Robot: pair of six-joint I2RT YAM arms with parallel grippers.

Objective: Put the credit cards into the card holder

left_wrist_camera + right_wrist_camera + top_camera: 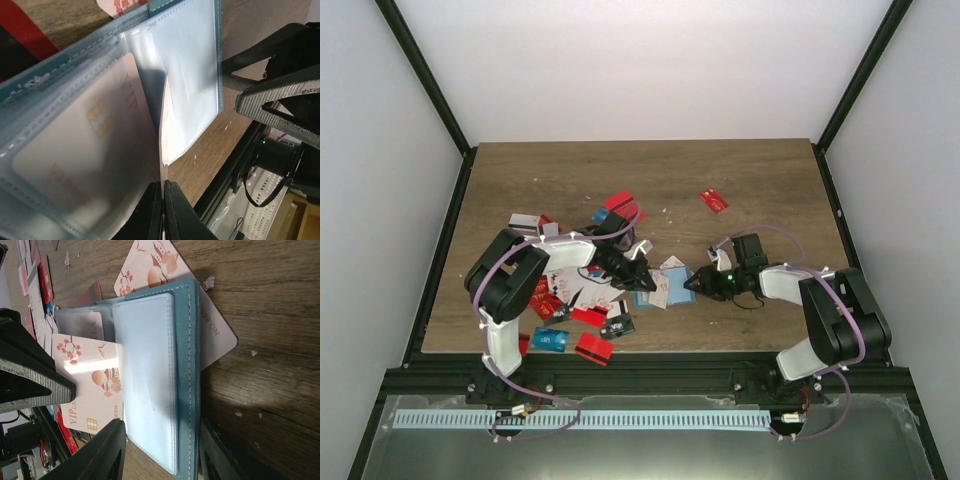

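Left hand (163,212) is pressed together, pinching a white blossom card with a gold chip right at its fingertips; the card stands up over the holder's pockets. The card holder lies open on the tabletop (760,170) between the two hands, teal cover down, pale blue pockets up. Right hand (162,429) is spread with nothing between its fingers. Its fingertips sit just beside the holder's near edge — whether they touch it, cannot tell. The pinched card (92,385) is ahead of the right hand, toward the left hand's side. One long edge is at the pale pocket, the rest sticks out; whether it is inside a sleeve or only against it, cannot tell. In the left wrist view a chip card shows through cloudy plastic close to the pinching fingers. A second blossom card (217,337) lies flat under the holder's far corner, beyond the right hand's fingertips, its corners poking out past the teal cover. Loose credit cards (582,300) — mostly red, some white, a blue one — are scattered behind and beside the left hand, well apart from the right hand. One red card (713,200) lies alone, well beyond both hands.
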